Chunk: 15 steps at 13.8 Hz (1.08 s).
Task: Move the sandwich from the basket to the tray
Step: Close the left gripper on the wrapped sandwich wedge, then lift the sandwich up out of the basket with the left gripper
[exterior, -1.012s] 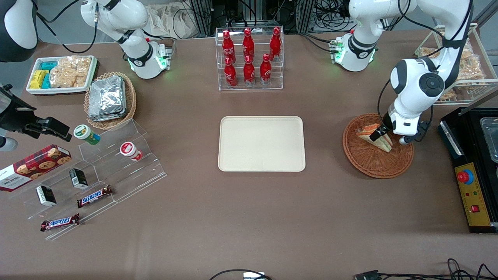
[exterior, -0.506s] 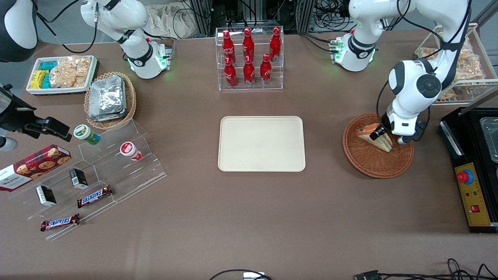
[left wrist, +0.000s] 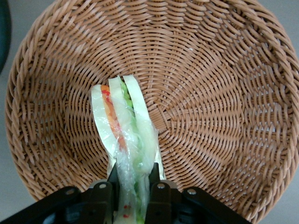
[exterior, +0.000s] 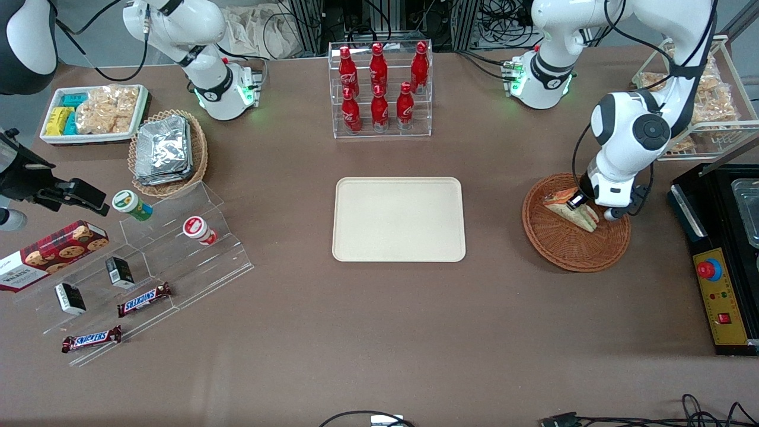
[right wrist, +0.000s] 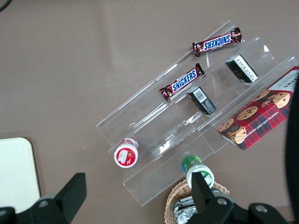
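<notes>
The left gripper [left wrist: 133,189] is clamped on the plastic-wrapped sandwich [exterior: 574,212], which lies in the wicker basket [exterior: 569,249] at about the tray's [exterior: 398,219] three o'clock. At the tray's twelve o'clock, a clear rack holds red Coca-Cola bottles [exterior: 378,83]; two Snickers bars [right wrist: 182,84] lie toward the parked arm's end.

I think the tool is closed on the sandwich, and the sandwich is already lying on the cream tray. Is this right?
Not quite. The tool is closed on the sandwich, but the sandwich is in the brown wicker basket, not on the cream tray. The left wrist view shows it against the weave; the front view shows the tray bare.
</notes>
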Each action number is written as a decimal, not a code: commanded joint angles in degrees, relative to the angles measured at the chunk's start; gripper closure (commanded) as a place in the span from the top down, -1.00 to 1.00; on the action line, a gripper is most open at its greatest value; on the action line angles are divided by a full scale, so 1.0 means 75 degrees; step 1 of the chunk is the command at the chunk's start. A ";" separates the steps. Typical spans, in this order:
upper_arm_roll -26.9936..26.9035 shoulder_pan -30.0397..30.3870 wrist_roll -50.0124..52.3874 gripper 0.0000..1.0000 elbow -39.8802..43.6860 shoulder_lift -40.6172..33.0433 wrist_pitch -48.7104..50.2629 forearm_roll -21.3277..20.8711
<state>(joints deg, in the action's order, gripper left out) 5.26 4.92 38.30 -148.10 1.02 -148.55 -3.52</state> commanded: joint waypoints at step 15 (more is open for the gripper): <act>0.0153 -0.0526 -0.6560 -1.00 0.3211 -0.1050 0.4759 0.0071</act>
<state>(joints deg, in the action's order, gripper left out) 6.17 2.82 -9.43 -126.61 -7.04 -115.40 -3.80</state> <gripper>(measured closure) 0.859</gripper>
